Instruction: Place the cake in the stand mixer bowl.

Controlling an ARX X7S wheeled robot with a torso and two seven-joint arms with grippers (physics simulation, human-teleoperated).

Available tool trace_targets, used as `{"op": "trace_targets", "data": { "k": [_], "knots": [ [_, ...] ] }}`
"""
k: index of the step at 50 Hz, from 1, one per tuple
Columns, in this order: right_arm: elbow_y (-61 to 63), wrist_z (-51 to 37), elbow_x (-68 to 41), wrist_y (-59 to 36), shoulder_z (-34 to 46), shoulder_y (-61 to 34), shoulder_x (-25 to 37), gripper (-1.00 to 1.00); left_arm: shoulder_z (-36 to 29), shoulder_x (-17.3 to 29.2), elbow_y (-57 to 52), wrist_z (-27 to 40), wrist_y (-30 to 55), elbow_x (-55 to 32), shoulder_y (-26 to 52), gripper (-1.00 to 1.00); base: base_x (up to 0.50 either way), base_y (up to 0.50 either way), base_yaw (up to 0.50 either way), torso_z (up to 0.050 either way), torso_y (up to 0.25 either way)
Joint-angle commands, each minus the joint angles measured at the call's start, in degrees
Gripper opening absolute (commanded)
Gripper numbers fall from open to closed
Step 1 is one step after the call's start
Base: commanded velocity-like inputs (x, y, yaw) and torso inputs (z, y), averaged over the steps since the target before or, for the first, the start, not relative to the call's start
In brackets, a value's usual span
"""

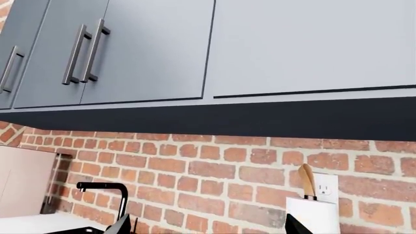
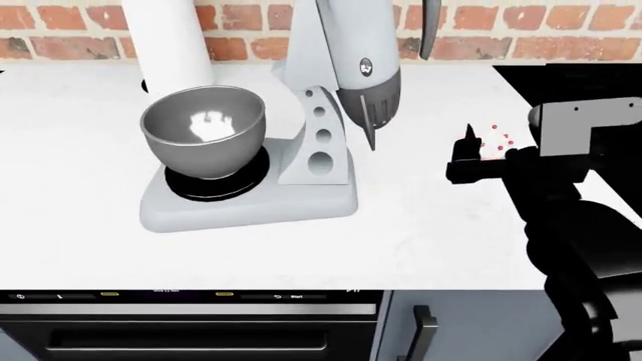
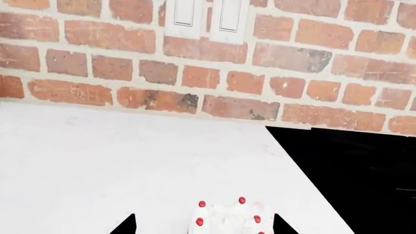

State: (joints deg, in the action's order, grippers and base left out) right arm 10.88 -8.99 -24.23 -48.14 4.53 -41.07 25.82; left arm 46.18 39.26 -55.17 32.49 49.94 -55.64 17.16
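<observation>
The cake (image 3: 229, 218), white icing with red dots, sits on the white counter near the black cooktop. It stands beyond and below my right gripper's (image 3: 204, 227) two open fingertips, not yet between them. In the head view the cake (image 2: 495, 141) is partly hidden behind that gripper (image 2: 479, 154). The shiny grey stand mixer bowl (image 2: 204, 129) sits on its black base on the light grey mixer (image 2: 319, 128), well to the cake's left. My left gripper (image 1: 206, 228) is open and empty. It is raised and faces the brick wall, and it does not show in the head view.
A white cylinder (image 2: 176, 45) stands behind the bowl. The black cooktop (image 2: 561, 83) borders the counter on the right. An oven front (image 2: 201, 331) runs below the counter edge. The left wrist view shows grey wall cabinets (image 1: 149, 48), a black faucet (image 1: 104, 187) and a wall outlet (image 1: 325, 187).
</observation>
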Motion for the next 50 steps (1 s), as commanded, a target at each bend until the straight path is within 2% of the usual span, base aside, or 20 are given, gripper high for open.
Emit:
{"op": "trace_targets", "data": {
  "k": [1, 50],
  "knots": [
    [-4.32, 1.13, 0.71, 2.56, 0.81, -0.05, -0.31, 1.00, -0.29, 0.00, 0.32, 0.01, -0.57, 0.27, -0.45, 1.00, 0.00, 0.00, 0.00, 0.000, 0.000],
    [-7.39, 1.50, 0.01, 6.23, 0.42, 3.29, -1.47, 1.00, -1.57, 0.50, 0.83, 0.57, -2.33, 0.90, -1.69, 1.00, 0.00, 0.00, 0.00, 0.000, 0.000]
  ]
}}
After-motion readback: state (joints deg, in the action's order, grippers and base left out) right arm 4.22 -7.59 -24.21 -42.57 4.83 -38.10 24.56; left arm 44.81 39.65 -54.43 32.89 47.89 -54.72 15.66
